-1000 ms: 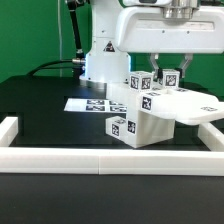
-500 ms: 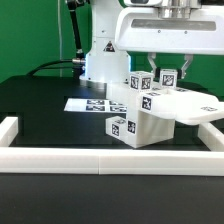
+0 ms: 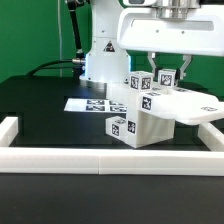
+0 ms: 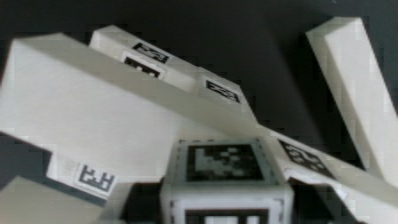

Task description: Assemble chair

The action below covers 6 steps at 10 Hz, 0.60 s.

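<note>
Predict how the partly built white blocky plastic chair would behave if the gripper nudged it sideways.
The white blocky plastic chair with tag markers looks rigid, so it would probably shift as one piece rather than flex. Its flat seat panel juts out unsupported toward the exterior view's right, so it might tip that way. On the smooth black table it would likely slide.

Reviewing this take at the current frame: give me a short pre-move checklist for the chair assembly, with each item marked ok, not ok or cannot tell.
1. Two-finger gripper shut on a small white tagged chair piece: ok, fingers straddle it in both views.
2. Held piece seated in its joint: cannot tell, the contact is hidden.
3. Partly built white blocky plastic chair steady on the black table: ok, resting, though it sits tilted.
4. Flat white marker board unobstructed: not ok, the chair hides its right end in the exterior view.
5. Low white border wall clear of the chair: cannot tell.
</note>
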Motion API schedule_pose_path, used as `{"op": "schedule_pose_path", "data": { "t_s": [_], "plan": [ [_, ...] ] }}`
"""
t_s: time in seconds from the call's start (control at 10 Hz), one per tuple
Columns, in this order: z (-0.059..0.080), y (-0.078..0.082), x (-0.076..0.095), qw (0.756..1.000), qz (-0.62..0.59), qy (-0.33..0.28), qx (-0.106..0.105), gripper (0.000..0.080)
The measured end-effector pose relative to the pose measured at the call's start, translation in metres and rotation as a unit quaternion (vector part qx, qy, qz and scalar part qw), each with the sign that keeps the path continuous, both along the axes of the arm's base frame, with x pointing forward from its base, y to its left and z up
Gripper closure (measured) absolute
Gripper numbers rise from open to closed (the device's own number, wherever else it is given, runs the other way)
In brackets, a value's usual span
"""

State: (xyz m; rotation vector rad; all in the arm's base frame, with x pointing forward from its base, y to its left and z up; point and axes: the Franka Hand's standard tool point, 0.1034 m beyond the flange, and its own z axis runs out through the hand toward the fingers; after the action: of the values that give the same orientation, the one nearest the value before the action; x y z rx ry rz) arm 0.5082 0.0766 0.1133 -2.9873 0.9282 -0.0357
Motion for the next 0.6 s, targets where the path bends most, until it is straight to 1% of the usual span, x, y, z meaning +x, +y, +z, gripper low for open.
{"op": "schedule_pose_path", "data": {
  "t_s": [0.3,0.5,0.6],
  "plan": [
    [0.0000,0.0007,0.0000,0.997,-0.077,0.000,0.003,0.0511],
    [-0.0001,0.0024,-0.0001,0.988,-0.152,0.001,0.009,0.0511],
    [-0.0001,0.0026,-0.0002,0.986,-0.167,0.001,0.009,0.0511]
  ]
}}
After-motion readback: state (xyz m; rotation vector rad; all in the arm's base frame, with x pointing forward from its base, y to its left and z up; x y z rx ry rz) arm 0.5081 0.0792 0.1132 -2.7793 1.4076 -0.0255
